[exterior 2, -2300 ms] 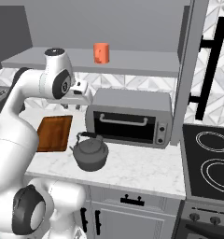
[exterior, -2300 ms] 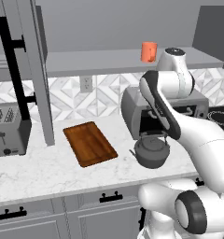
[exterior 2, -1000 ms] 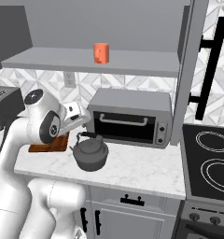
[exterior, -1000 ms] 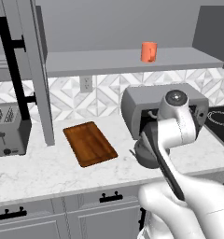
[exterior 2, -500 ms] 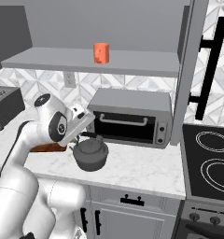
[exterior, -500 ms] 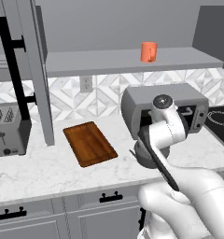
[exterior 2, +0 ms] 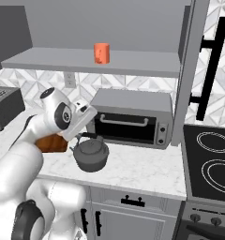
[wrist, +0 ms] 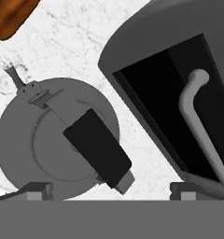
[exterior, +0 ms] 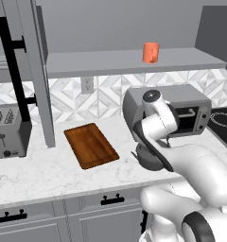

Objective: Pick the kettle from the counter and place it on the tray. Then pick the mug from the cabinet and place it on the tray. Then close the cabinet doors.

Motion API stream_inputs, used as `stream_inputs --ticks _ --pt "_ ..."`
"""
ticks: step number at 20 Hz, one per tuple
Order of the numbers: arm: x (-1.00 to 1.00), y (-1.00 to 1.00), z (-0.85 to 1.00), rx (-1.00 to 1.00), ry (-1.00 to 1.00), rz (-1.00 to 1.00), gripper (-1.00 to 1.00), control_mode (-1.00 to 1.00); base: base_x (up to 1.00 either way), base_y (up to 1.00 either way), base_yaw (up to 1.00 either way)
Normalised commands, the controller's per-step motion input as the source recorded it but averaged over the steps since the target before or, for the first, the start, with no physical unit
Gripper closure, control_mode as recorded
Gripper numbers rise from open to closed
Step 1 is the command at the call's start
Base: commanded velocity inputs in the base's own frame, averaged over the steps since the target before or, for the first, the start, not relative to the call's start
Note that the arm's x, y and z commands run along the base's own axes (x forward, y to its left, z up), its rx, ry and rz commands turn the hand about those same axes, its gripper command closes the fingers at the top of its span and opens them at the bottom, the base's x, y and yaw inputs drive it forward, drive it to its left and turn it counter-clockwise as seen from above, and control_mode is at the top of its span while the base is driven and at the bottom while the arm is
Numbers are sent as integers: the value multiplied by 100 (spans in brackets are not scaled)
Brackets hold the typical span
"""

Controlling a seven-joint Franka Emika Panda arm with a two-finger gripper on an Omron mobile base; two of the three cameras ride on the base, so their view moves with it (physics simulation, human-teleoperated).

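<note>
A dark grey kettle stands on the white marble counter, just in front of a grey toaster oven. The robot's gripper hangs directly above the kettle, pointing down at it. In the hand view the two finger tips rise at the bottom edge, spread wide apart, holding nothing. The kettle's round lid and its black handle lie between them and slightly toward the left tip; the handle runs on a slant across the gap, and the jaws are not touching it. The toaster oven's dark door sits beside the kettle on the right of that view.

The reddish-brown wooden tray lies flat on the counter to the kettle's left, near but apart. A small orange mug stands upright on the grey cabinet shelf above. A tall grey cabinet door with a black bar handle stands open.
</note>
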Motion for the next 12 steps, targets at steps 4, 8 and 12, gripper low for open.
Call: stream_inputs --ticks 4,8,12 --pt "16 0 -27 0 6 0 -100 -100 0 0 0" --pt "3 0 -34 0 1 2 -100 -100 0 0 0" --pt "3 0 -30 0 0 2 -100 -100 0 0 0"
